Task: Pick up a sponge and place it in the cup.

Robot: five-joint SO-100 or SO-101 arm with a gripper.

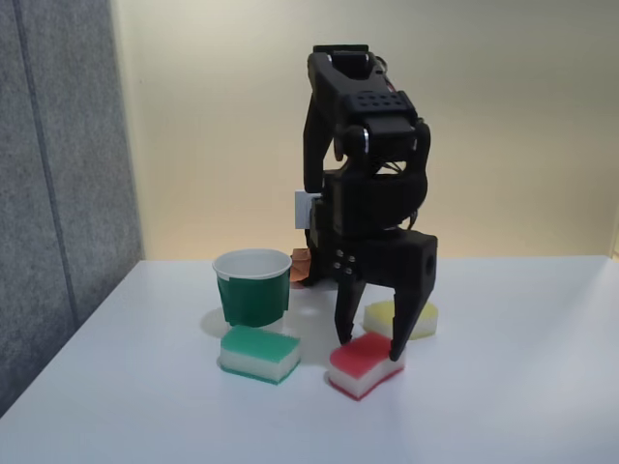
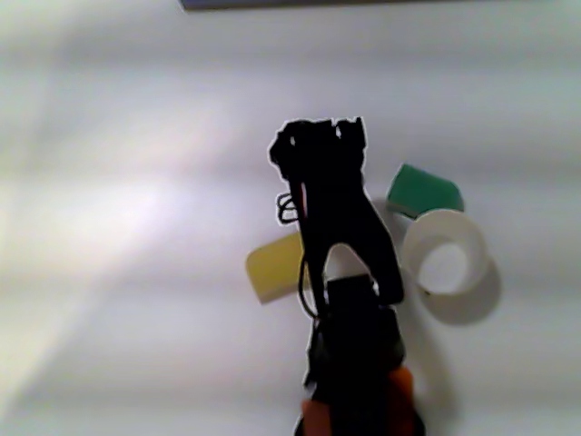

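The red-topped, white-bottomed sponge (image 1: 363, 367) lies on the white table, front centre in the fixed view. My black gripper (image 1: 371, 346) points straight down over it, open. One finger stands at the sponge's back left corner and the other touches its right end. The green paper cup (image 1: 253, 288) with its white rim stands upright to the left, apart from the gripper. From above, in the other view, the cup (image 2: 445, 252) shows as a white ring right of the black arm (image 2: 349, 345), which hides the red sponge.
A green-topped sponge (image 1: 259, 353) lies just in front of the cup. A yellow sponge (image 1: 418, 317) sits behind the gripper. In the other view the green sponge (image 2: 424, 189) and yellow sponge (image 2: 272, 268) flank the arm. A grey panel (image 1: 58, 193) borders the table's left.
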